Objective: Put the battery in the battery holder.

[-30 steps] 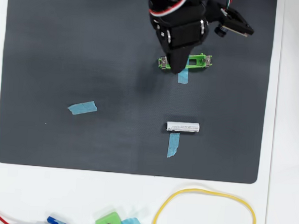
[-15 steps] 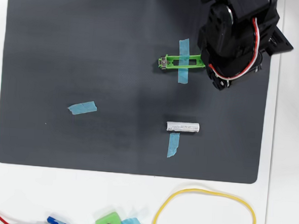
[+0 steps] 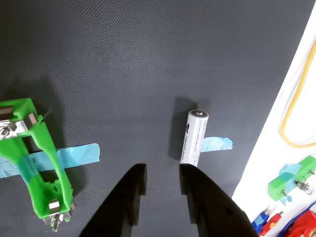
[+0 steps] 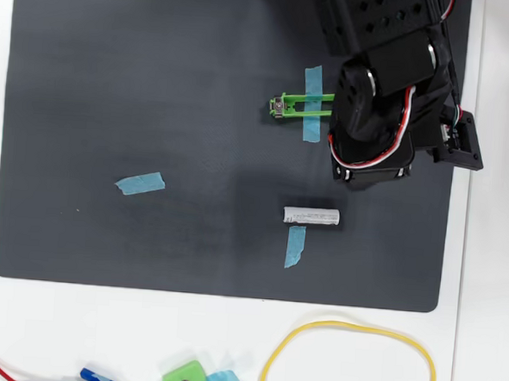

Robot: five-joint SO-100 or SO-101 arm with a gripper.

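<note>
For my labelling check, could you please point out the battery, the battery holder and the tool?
battery [image 3: 193,137]: wrist view, middle of its white body.
battery holder [image 3: 42,136]: wrist view, green side rail.
tool [image 3: 163,178]: wrist view, midway between fingertips.

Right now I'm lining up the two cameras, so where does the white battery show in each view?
Wrist view: the battery lies right of centre on the dark mat, just ahead of the nearly closed gripper.
Overhead view: the battery lies lower right of centre, below the arm, crosswise.
Shared landmark: the blue tape strip touching the battery's side, also seen from overhead; the battery holder is taped down in both.
</note>
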